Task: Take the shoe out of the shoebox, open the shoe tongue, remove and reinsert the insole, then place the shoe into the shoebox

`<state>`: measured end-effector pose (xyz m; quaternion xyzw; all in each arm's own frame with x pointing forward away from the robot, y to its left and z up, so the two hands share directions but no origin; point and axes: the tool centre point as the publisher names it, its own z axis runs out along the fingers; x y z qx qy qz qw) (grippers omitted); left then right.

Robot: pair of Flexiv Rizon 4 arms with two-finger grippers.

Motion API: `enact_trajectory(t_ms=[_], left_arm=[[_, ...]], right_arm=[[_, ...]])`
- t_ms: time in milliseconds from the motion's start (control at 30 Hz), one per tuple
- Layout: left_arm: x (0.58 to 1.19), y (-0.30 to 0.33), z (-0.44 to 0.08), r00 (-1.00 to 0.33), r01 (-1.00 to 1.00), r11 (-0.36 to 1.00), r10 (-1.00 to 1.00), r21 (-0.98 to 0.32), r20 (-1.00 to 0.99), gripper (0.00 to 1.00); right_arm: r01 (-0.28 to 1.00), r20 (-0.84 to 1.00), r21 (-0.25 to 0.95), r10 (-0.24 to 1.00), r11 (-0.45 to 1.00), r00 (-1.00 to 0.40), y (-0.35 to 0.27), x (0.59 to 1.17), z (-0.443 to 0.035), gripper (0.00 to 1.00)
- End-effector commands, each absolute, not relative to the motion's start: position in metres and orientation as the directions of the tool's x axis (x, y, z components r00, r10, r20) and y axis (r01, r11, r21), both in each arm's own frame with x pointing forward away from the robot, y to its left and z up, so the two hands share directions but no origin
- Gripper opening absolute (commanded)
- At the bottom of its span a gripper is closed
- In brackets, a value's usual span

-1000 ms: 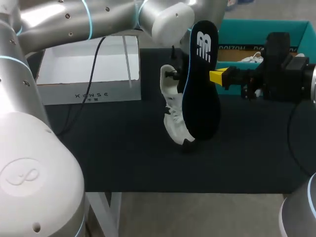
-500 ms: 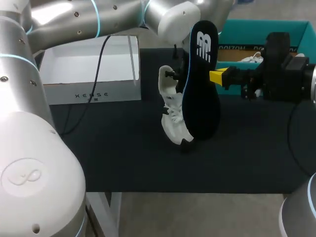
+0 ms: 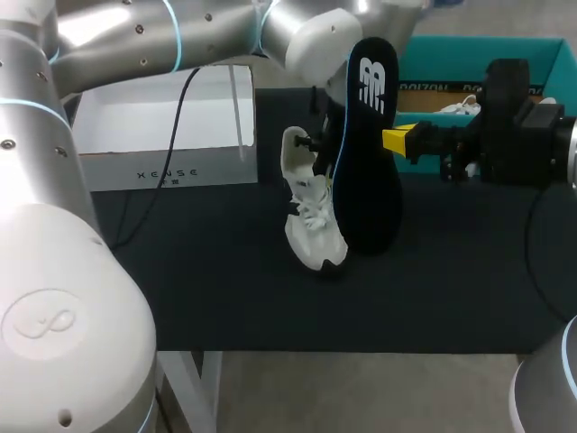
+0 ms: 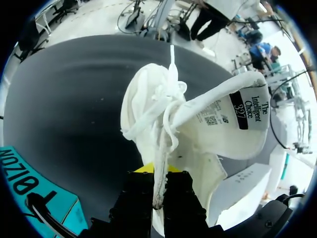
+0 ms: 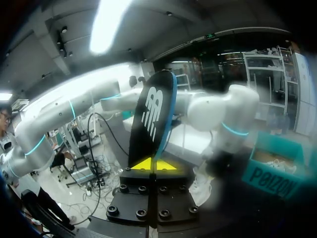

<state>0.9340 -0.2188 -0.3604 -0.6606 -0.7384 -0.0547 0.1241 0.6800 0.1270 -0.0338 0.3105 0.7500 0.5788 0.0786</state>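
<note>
Left pincer (image 3: pixel 316 142) pinches the shoe (image 3: pixel 306 221) sole-down on the table (image 3: pixel 225 289) — right pincer (image 3: pixel 389 140) pinches the upright insole (image 3: pixel 368 180).

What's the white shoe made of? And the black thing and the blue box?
The shoe looks like soft matte white fabric: its top folds over limply. The insole is probably foam: matte black, thin, flat. The shoebox is likely cardboard: teal, thin straight walls.
</note>
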Motion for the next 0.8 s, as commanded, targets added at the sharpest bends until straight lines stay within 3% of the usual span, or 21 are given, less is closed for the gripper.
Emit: enact_trajectory(t_ms=[33,267,300,333,367,600,800], left_arm=[[0.941,-0.229,-0.378,-0.083,0.987,0.117,0.956,-0.109,0.281,0.00],[0.942,-0.233,-0.391,-0.063,0.985,0.106,0.955,-0.135,0.291,0.00],[0.941,-0.233,-0.392,-0.062,0.986,0.105,0.955,-0.133,0.290,0.24],[0.941,-0.233,-0.392,-0.064,0.986,0.105,0.956,-0.130,0.287,0.83],[0.941,-0.233,-0.392,-0.066,0.987,0.105,0.957,-0.126,0.281,1.00],[0.935,-0.227,-0.376,-0.128,0.982,0.157,0.964,-0.110,0.233,1.00],[0.936,-0.227,-0.354,-0.243,0.949,0.262,0.962,-0.174,0.122,1.00]], right_arm=[[0.374,0.241,0.918,0.559,0.135,-0.793,0.127,0.678,-0.036,0.00],[0.374,0.241,0.918,0.559,0.135,-0.793,0.127,0.678,-0.036,0.00],[0.374,0.241,0.918,0.559,0.135,-0.793,0.127,0.678,-0.036,0.00],[0.374,0.241,0.918,0.559,0.135,-0.793,0.127,0.678,-0.036,0.00],[0.374,0.241,0.918,0.559,0.135,-0.793,0.127,0.678,-0.036,0.00],[0.374,0.241,0.918,0.559,0.135,-0.793,0.127,0.678,-0.036,0.00],[0.374,0.241,0.918,0.559,0.135,-0.793,0.127,0.678,-0.036,0.00]])
